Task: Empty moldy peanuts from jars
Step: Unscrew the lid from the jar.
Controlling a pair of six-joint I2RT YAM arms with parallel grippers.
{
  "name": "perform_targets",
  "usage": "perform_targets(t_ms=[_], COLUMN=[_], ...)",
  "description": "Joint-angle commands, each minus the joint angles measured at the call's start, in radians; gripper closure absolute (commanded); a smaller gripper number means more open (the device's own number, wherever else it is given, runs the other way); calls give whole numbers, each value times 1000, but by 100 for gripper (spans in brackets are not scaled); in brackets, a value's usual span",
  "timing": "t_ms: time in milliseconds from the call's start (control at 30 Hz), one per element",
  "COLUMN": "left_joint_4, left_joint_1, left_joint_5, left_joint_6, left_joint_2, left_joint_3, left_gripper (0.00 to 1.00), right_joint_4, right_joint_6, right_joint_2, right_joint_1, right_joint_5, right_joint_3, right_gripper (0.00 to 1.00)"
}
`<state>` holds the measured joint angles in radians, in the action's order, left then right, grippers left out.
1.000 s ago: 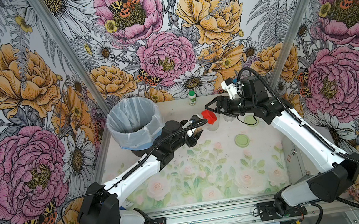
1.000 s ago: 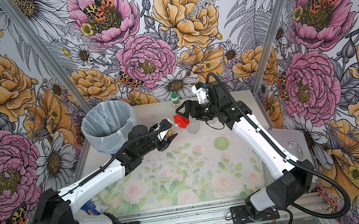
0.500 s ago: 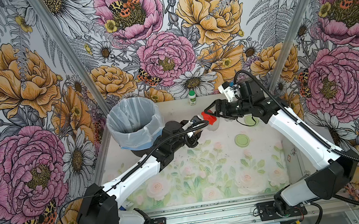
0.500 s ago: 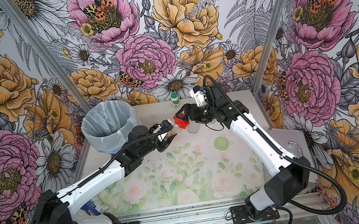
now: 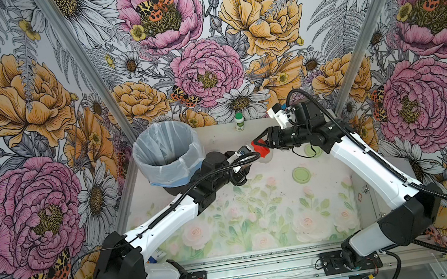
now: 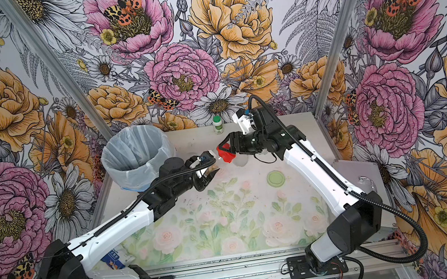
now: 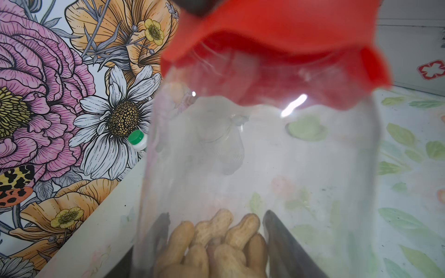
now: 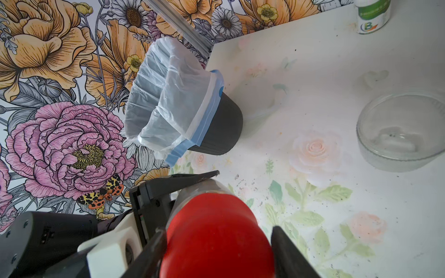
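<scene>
1. Left wrist view is showing the left fingers (image 7: 277,231) clamping the red-lidded jar (image 7: 240,156), with moldy peanuts (image 7: 216,240) sitting inside, above the far middle of the desk (image 5: 256,215).
2. The right fingers (image 8: 286,243) are pressing on both sides of its red lid (image 8: 216,228), probably starting to unscrew it.
3. One open jar (image 8: 404,130) is standing empty nearby, with a green lid (image 5: 302,174) lying loose.
4. Removing this lid and tipping the nuts into the lined bin (image 5: 167,148) at far left are remaining.
</scene>
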<state>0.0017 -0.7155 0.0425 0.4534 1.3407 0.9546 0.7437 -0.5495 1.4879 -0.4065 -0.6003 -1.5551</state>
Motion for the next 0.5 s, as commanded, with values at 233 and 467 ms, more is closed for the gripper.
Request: perform_targets(t_ms=[233,467], left_joint_4=[97,103], left_joint_1=[29,45], left_joint_5=[103,103], left_joint_6=[-92,-100], left_joint_2=[-43,-57], left_joint_3=[22,13], left_gripper=[64,64], right_joint_4=[31,46], right_joint_6=[154,153], right_joint_2=[-11,-3], right_joint_1=[-36,-39], right_joint_5=[-183,-168], right_joint_3=[56,38], right_gripper=[47,37])
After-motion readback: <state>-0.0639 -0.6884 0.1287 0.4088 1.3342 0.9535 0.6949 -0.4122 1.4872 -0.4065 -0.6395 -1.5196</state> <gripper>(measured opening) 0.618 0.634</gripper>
